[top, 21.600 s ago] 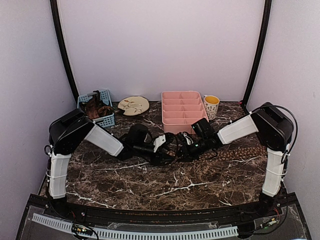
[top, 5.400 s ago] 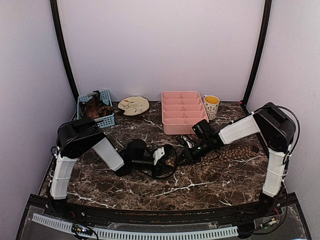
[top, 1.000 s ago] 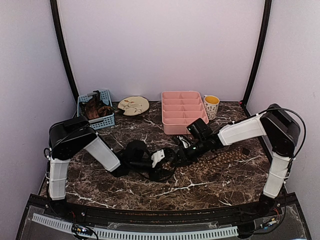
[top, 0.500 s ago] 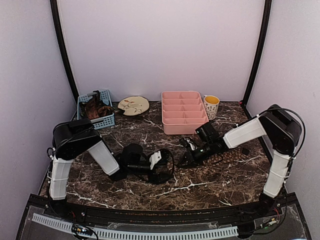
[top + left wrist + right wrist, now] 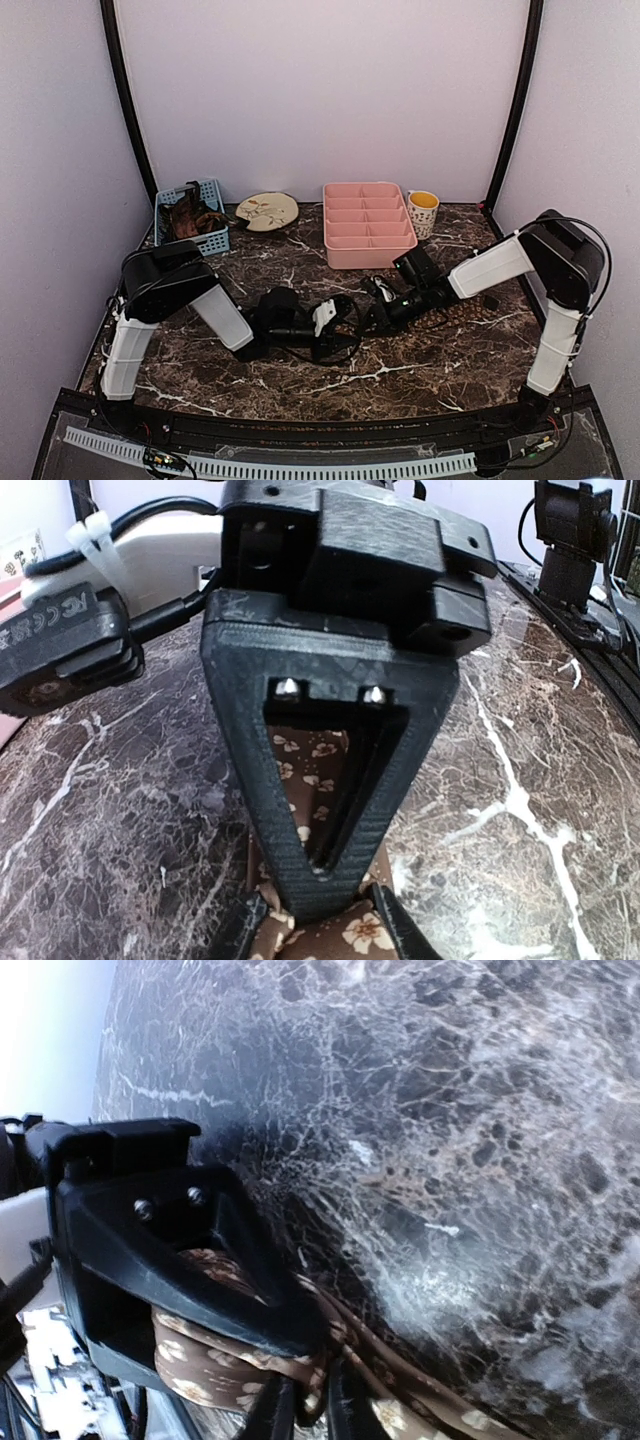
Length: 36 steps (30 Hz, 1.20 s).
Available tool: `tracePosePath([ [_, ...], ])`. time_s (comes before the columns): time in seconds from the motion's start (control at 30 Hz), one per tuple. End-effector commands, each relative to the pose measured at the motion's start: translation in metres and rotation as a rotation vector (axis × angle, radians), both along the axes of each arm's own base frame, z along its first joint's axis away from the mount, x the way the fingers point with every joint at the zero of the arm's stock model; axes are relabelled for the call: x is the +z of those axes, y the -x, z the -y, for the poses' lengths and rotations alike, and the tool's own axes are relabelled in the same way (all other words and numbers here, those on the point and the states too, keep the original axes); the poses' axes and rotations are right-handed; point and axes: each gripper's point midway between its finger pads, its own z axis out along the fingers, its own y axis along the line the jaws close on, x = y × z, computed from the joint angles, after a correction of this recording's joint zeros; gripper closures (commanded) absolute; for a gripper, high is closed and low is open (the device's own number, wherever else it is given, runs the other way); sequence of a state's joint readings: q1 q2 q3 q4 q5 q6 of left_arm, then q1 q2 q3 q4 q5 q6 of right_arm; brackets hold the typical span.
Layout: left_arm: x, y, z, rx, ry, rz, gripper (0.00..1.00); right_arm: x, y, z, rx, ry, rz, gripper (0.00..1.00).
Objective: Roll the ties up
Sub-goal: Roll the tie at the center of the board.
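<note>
A dark brown tie (image 5: 455, 308) with small tan flowers lies across the right half of the marble table. Its near end is bunched between both grippers at the middle. In the top view my left gripper (image 5: 340, 322) and right gripper (image 5: 375, 318) meet tip to tip. The left wrist view shows the left gripper (image 5: 322, 935) with its fingers closing on the gathered fabric (image 5: 355, 935), the right gripper's triangular finger just above. In the right wrist view my right gripper (image 5: 308, 1410) pinches a fold of the tie (image 5: 215, 1375), whose strip trails off to the lower right.
At the back stand a blue basket (image 5: 212, 240) holding more brown fabric, a patterned plate (image 5: 266, 210), a pink divided tray (image 5: 368, 255) and a yellow-lined mug (image 5: 423, 212). Black cables (image 5: 335, 348) loop beneath the left gripper. A small black patch shows at the tie's far end.
Both grippers have shifted slightly to the right at the table's middle. The left fingers are closing in on the bunched fabric. The free stretch of tie is shorter than much earlier.
</note>
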<state>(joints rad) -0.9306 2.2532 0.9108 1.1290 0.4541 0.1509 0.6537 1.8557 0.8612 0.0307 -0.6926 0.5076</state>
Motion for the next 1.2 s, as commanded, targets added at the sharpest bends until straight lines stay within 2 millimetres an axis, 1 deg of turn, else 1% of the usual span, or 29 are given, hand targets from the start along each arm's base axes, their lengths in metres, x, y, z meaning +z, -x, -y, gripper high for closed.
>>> tracePosePath([
  [0.0, -0.05, 0.018, -0.034, 0.009, -0.243, -0.077, 0.71, -0.01, 0.002, 0.018, -0.048, 0.102, -0.003, 0.79],
  [0.07, -0.051, 0.021, -0.04, 0.013, -0.26, -0.085, 0.72, 0.006, -0.001, 0.011, -0.045, 0.066, 0.011, 0.68],
  [0.1, -0.053, 0.021, -0.041, 0.017, -0.271, -0.089, 0.71, 0.014, -0.001, 0.005, -0.038, 0.051, 0.023, 0.64],
  [0.13, -0.054, 0.022, -0.043, 0.017, -0.284, -0.092, 0.71, 0.02, -0.001, 0.001, -0.035, 0.039, 0.032, 0.63],
  [0.27, -0.06, 0.023, -0.045, 0.017, -0.316, -0.103, 0.69, 0.042, 0.007, -0.021, 0.004, -0.015, 0.032, 0.63],
  [0.37, -0.061, 0.023, -0.046, 0.015, -0.326, -0.105, 0.68, 0.046, 0.013, -0.033, 0.038, -0.026, 0.011, 0.63],
  [0.53, -0.061, 0.023, -0.045, 0.013, -0.332, -0.105, 0.67, 0.034, 0.019, -0.045, 0.072, 0.005, -0.016, 0.64],
  [0.63, -0.061, 0.023, -0.045, 0.013, -0.333, -0.106, 0.67, 0.02, 0.024, -0.046, 0.084, 0.042, -0.034, 0.68],
  [0.77, -0.061, 0.022, -0.044, 0.014, -0.333, -0.107, 0.67, 0.001, 0.028, -0.036, 0.077, 0.101, -0.049, 0.72],
  [0.87, -0.061, 0.022, -0.045, 0.014, -0.336, -0.108, 0.67, -0.011, 0.03, -0.025, 0.067, 0.159, -0.039, 0.77],
  [0.93, -0.061, 0.021, -0.045, 0.017, -0.336, -0.106, 0.67, -0.018, 0.033, -0.018, 0.062, 0.191, -0.042, 0.78],
  [1.0, -0.062, 0.022, -0.046, 0.019, -0.337, -0.107, 0.67, -0.02, 0.035, -0.013, 0.045, 0.203, -0.045, 0.76],
  [1.07, -0.061, 0.021, -0.045, 0.019, -0.335, -0.108, 0.67, -0.019, 0.037, -0.011, 0.03, 0.192, -0.052, 0.7],
  [1.17, -0.061, 0.021, -0.045, 0.022, -0.333, -0.109, 0.67, -0.013, 0.037, -0.016, 0.003, 0.148, -0.065, 0.68],
])
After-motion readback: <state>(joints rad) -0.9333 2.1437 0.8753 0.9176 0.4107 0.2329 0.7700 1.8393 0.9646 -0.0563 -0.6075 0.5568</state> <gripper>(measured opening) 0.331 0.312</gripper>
